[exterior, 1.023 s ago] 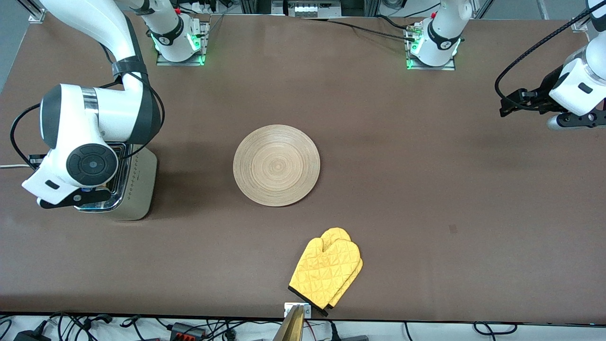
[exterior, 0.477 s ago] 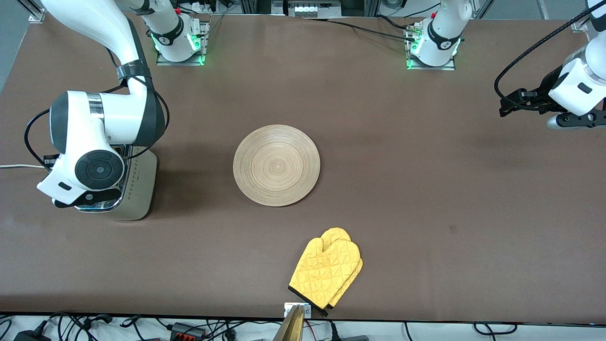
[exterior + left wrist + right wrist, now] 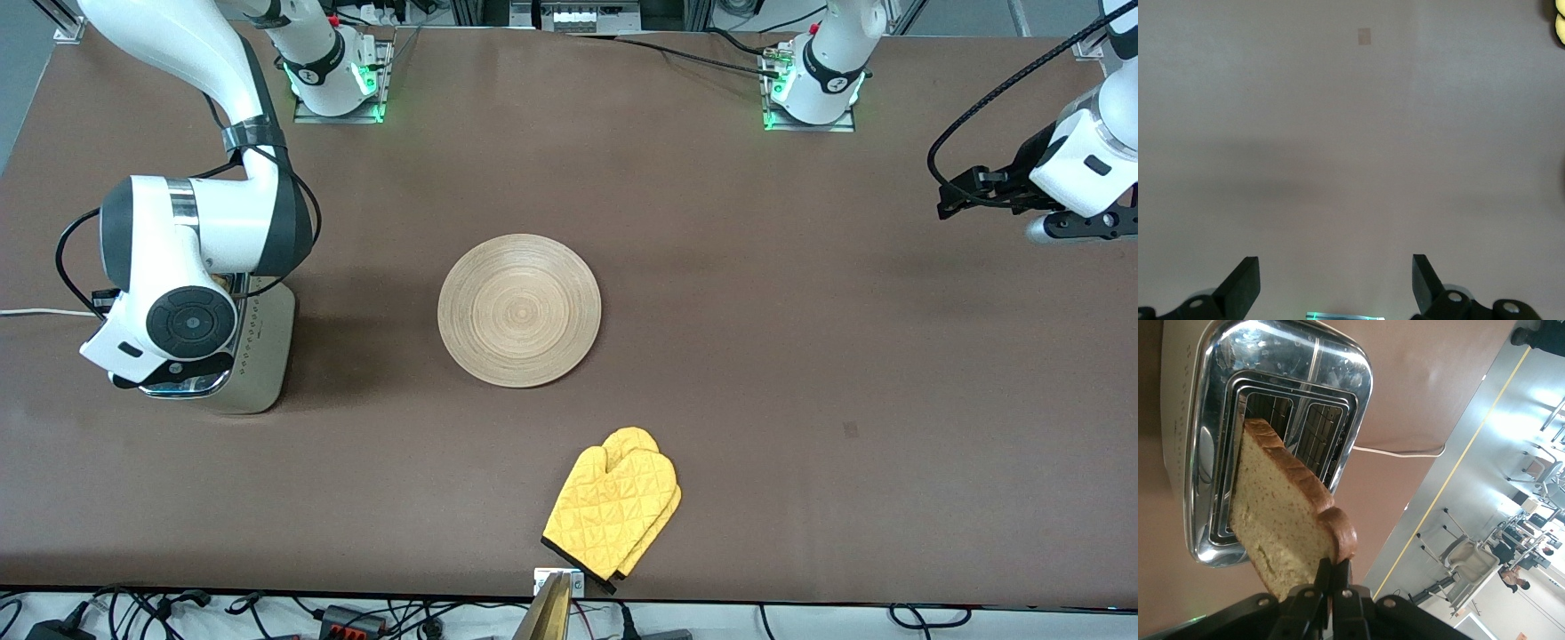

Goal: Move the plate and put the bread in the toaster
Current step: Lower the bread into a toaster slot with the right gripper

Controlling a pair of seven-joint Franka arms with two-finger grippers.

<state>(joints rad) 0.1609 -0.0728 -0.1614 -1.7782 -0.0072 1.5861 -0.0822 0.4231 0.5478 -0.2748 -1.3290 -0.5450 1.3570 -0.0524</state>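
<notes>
The right tool (image 3: 1332, 587) hung over the toaster (image 3: 258, 356), its fingers clenched on one edge of the bread (image 3: 1281, 527). In the right wrist view the slice stood on edge above the chrome top, over one of the two slots, its dark crust running along the upper side; whether its lower edge had entered the slot could not be told. From the front view the right arm's wrist covered most of the toaster, leaving only its cream side and a strip of chrome showing, with the white cord (image 3: 36, 312) trailing off toward the bench's edge. The toaster stood at the right arm's end of the bench (image 3: 756, 356).

The plate (image 3: 519, 310) lay flat near the middle of the bench, well apart from the toaster, with nothing on it. A yellow oven mitt (image 3: 613, 511) lay nearer to the front camera than the plate, close to the bench's edge.

The left arm waited at its own end of the bench. The left tool (image 3: 1336, 283) was released, its fingers spread wide over bare bench surface, holding nothing.
</notes>
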